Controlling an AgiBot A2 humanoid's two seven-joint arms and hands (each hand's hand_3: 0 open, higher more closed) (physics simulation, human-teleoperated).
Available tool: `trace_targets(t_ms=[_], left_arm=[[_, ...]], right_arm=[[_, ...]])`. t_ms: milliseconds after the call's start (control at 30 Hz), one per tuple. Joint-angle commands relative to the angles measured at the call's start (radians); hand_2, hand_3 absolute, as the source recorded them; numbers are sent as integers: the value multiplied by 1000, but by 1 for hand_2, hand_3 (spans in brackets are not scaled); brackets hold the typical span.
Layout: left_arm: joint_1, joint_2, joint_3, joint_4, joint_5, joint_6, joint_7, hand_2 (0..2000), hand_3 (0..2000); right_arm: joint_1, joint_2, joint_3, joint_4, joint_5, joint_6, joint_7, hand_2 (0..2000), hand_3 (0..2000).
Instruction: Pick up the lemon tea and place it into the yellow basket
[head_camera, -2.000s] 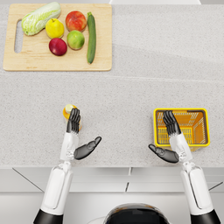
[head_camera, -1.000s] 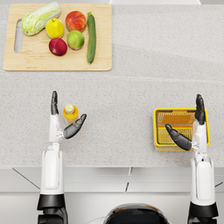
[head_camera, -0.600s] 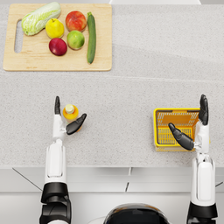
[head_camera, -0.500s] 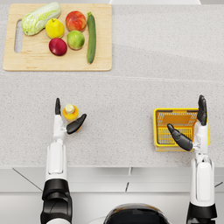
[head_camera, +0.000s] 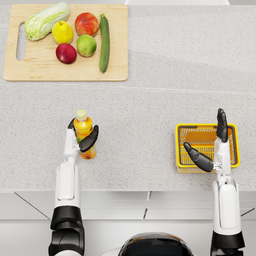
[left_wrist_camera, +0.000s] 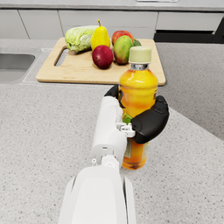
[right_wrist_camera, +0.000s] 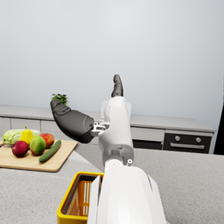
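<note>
The lemon tea bottle (left_wrist_camera: 136, 109) is held tilted in the left hand, left of the yellow basket (head_camera: 186, 134) and well apart from it. The left hand (head_camera: 82, 137) now wraps its waist; a second ago it only flanked the bottle. The left wrist view shows the thumb across the label; the fingers behind are hidden. The right hand (head_camera: 212, 145) hangs over the basket, spread and empty. The cutting board (head_camera: 30, 70) lies at the far left.
</note>
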Motion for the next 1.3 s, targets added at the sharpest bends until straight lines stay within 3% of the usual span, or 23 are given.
trace_targets(t_ms=[33, 233, 300, 467, 600, 733, 767, 800, 933, 967, 1000, 1067, 1133, 1300], left_arm=[[3, 3, 24, -366, 0, -5, 0, 2000, 2000], [15, 26, 179, -540, -1, -17, -1, 2000, 2000], [12, 35, 286, -595, -1, -18, 0, 2000, 2000], [42, 90, 405, -608, 0, -19, -1, 2000, 2000], [22, 91, 475, -651, 0, -18, -1, 2000, 2000], [-20, 62, 496, -689, 2, -3, -1, 2000, 2000], [-27, 52, 488, -687, 3, 1, -1, 2000, 2000], [-31, 41, 487, -682, 3, -11, -6, 2000, 2000], [-34, 31, 463, -645, 0, -62, -12, 2000, 2000], [-46, 22, 452, -639, -1, -68, -14, 639, 1673], [-51, 21, 431, -634, -1, -32, -11, 0, 1347], [-89, 0, 387, -678, -1, 11, -7, 0, 693], [-149, -36, 293, -744, 0, 33, -4, 0, 40], [-205, -35, -22, -825, -1, 52, -2, 0, 0]], right_arm=[[39, -17, 122, -52, 0, 0, 0, 0, 0], [56, -46, 275, -131, 0, 0, 0, 0, 0], [78, -66, 296, -147, 77, 0, 0, 0, 0], [73, -76, 359, -170, 143, 0, 0, 0, 0], [95, -102, 387, -199, 155, 0, 0, 0, 0], [103, -113, 365, -185, 158, 17, -1, 0, 0], [96, -108, 355, -168, 159, 41, -1, 1361, 327], [100, -103, 352, -169, 160, 198, 0, 2000, 653], [102, -96, 340, -173, 161, 289, -4, 2000, 1960], [105, -97, 326, -178, 161, 291, -6, 2000, 2000], [109, -102, 309, -173, 161, 262, -5, 2000, 2000], [135, -124, 242, -169, 161, 201, -3, 2000, 2000], [177, -140, 127, -158, 160, 182, -4, 2000, 2000], [226, -125, -111, -181, 159, 174, -2, 2000, 2000]])
